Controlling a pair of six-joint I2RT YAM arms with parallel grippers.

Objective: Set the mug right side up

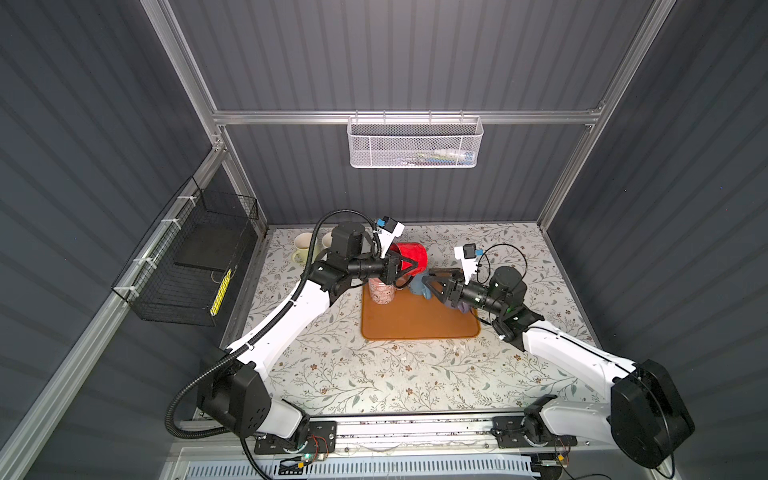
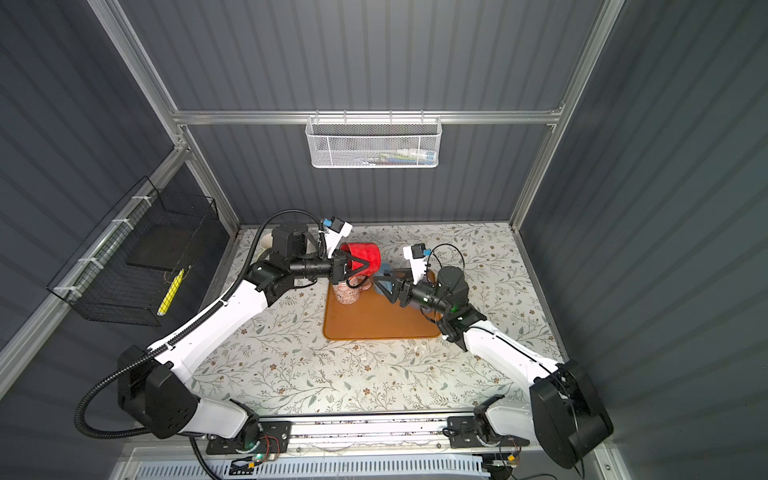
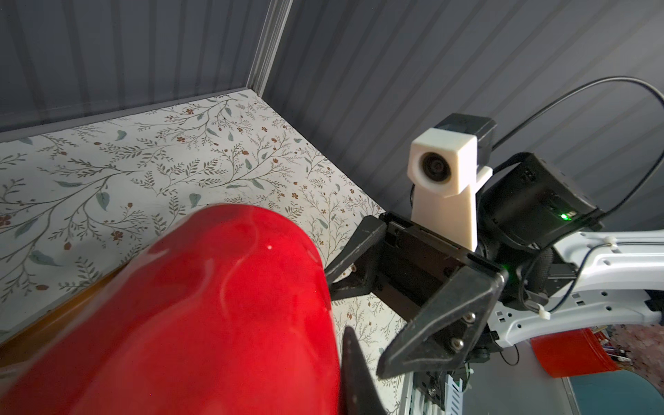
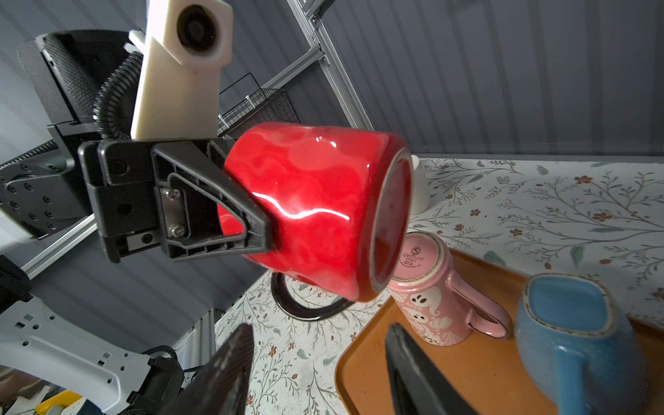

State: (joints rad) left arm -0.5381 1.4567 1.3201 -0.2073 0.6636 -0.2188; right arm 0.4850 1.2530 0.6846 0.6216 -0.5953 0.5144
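Note:
A red mug (image 1: 412, 254) (image 2: 366, 253) (image 4: 316, 201) hangs on its side above the back edge of the orange tray (image 1: 415, 324). Its black handle (image 4: 305, 313) points down and its base faces the right arm. My left gripper (image 1: 409, 267) (image 2: 360, 266) is shut on the mug's rim; one finger lies along the outer wall (image 4: 251, 215), the other is hidden. In the left wrist view the red mug (image 3: 197, 305) fills the foreground. My right gripper (image 1: 428, 283) (image 4: 319, 330) stands open just below and beside the mug, with nothing between its fingers.
A pink mug (image 1: 382, 293) (image 4: 427, 298) stands upside down on the tray, under the red one. A blue mug (image 1: 417, 286) (image 4: 575, 323) sits beside it near the right gripper. Cream mugs (image 1: 303, 246) stand at the back left. Wire baskets hang on the back and left walls.

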